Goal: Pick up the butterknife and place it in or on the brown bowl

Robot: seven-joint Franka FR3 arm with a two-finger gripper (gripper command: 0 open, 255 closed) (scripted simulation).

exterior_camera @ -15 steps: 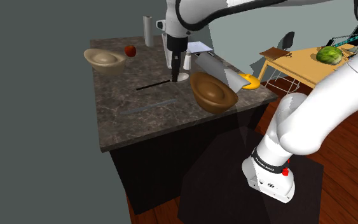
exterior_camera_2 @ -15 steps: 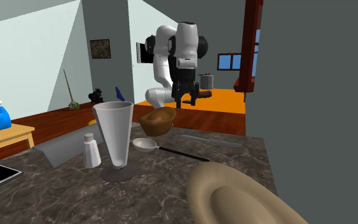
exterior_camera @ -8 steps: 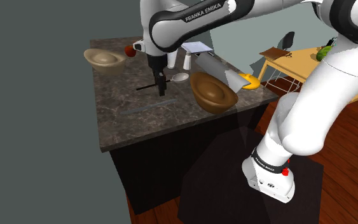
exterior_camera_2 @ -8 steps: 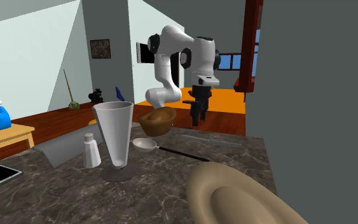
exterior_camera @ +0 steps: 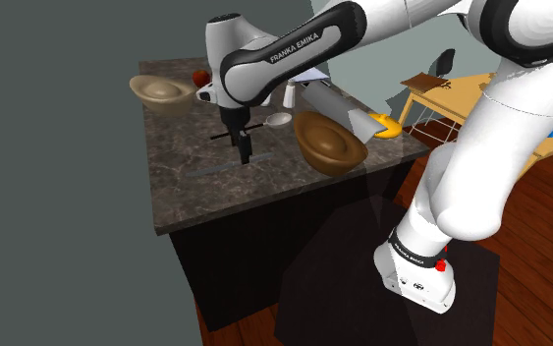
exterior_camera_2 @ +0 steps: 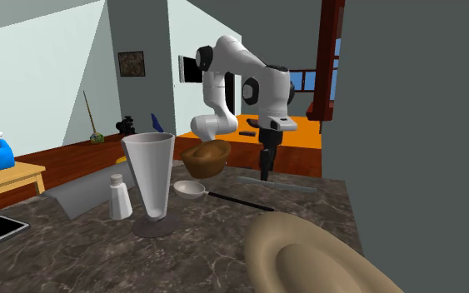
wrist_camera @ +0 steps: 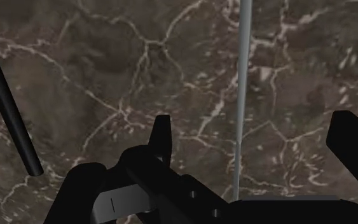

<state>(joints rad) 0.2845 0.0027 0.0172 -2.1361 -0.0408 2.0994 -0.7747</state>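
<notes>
- The tool (wrist_camera: 252, 122) is seen with its two black fingers (wrist_camera: 163, 135) set well apart, nothing being gripped between them.
- The butterknife (wrist_camera: 240, 95), drawn as a thin grey strip, is laid flat on the dark marbled desk (exterior_camera: 186, 201). In the wrist view it is seen running between the fingers, nearer to one of them and touched by neither.
- In the shoulder view the tool (exterior_camera: 245, 155) is held upright and low over the middle of the butterknife (exterior_camera: 210, 169); whether the fingertips touch the desk cannot be told.
- The brown bowl (exterior_camera: 328, 141) is placed near the desk edge, towards the shoulder view's right of the tool and apart from the butterknife.
- A spoon (exterior_camera: 278, 119) with a long black handle (wrist_camera: 6, 95) is laid just beyond the butterknife.
- A beige bowl (exterior_camera: 161, 90) is set at the far corner of the desk, with a red apple (exterior_camera: 200, 76) near it.
- In the second exterior view a tall glass (exterior_camera_2: 149, 183) and a small white shaker (exterior_camera_2: 120, 198) are seen side by side on the desk.
</notes>
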